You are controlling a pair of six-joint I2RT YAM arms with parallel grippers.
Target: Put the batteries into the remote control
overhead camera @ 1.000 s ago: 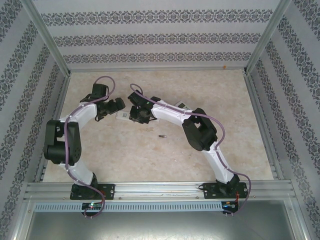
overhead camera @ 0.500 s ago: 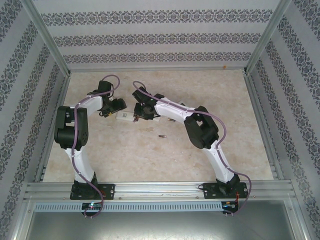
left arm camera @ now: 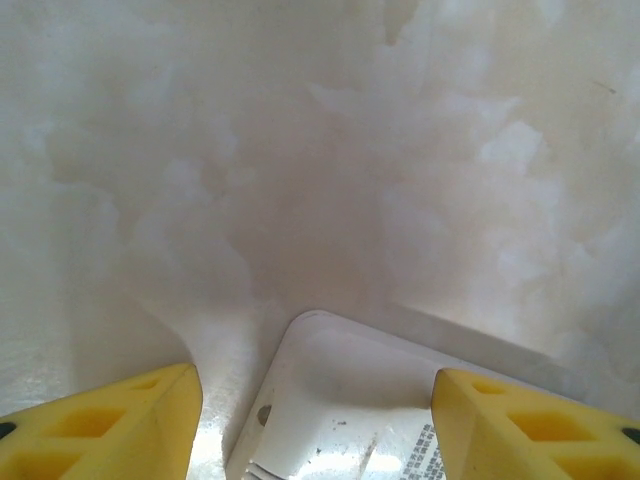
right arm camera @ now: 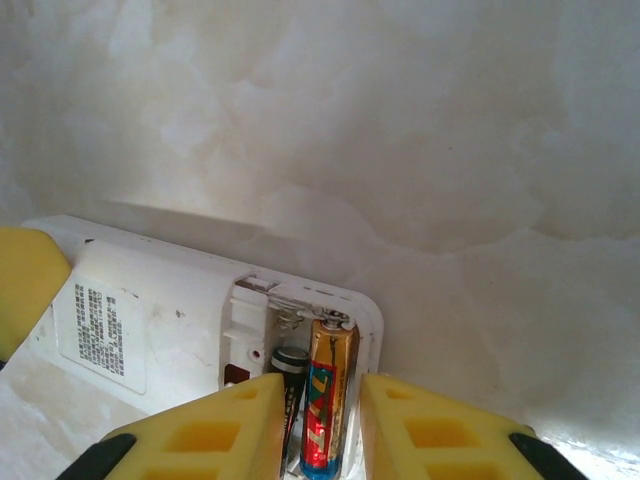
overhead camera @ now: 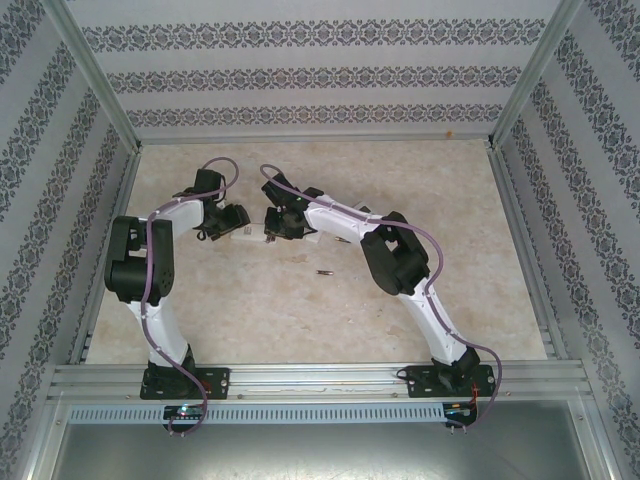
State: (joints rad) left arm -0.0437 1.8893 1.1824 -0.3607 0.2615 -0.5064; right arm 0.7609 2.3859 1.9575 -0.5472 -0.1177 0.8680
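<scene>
Right end effector (right arm camera: 322, 382) straddles a battery (right arm camera: 330, 345) in the remote (right arm camera: 160, 290) (grip unclear); left end effector (left arm camera: 312, 374) spread.

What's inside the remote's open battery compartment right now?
A gold-and-red battery lies in one slot, a dark-capped one beside it. The right gripper's yellow fingers hide their near ends.

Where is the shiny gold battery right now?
In the right wrist view, the gold battery sits in the white remote's open compartment, beside a dark battery, between the right gripper's yellow fingers.

glossy white plastic remote (right arm camera: 180, 330), marbled tabletop (right arm camera: 420, 150)
</scene>
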